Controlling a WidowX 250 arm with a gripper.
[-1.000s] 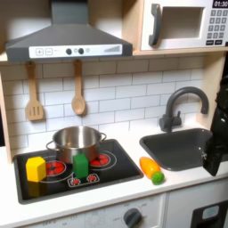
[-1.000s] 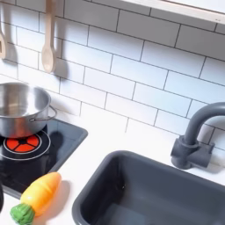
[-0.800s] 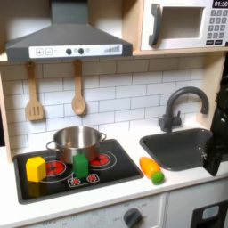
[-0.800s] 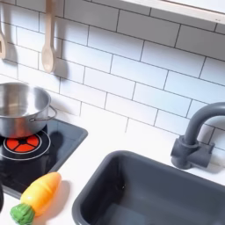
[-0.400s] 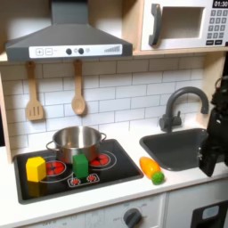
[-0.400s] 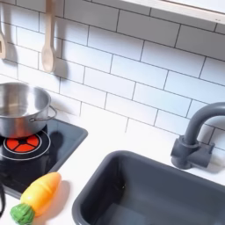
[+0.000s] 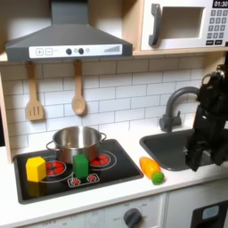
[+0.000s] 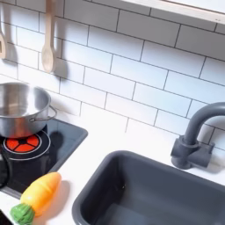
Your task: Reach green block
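in the first exterior view, the green block (image 7: pixel 80 166) stands upright on the black stovetop (image 7: pixel 76 175), at the front between the two red burner rings. the yellow block (image 7: pixel 35 168) sits near it toward the first exterior view's left, on the same stovetop, and the steel pot (image 7: pixel 77 140) stands just behind the green block. the orange carrot toy (image 7: pixel 151 169) lies on the white counter between the stovetop and the dark sink (image 7: pixel 178 145). the black arm hangs over the sink at the first exterior view's right, with the gripper (image 7: pixel 193 161) at its lower end, well apart from the green block; whether its jaws are parted or closed cannot be told here. two wooden utensils (image 7: pixel 78 98) hang on the tiled wall under the range hood (image 7: pixel 67 37).

in the second exterior view, the steel pot (image 8: pixel 19 107) sits on the stovetop (image 8: pixel 44 149) at the second exterior view's left, the orange carrot toy (image 8: pixel 37 196) lies on the counter below it, and the dark faucet (image 8: pixel 195 136) rises behind the sink (image 8: pixel 145 190).
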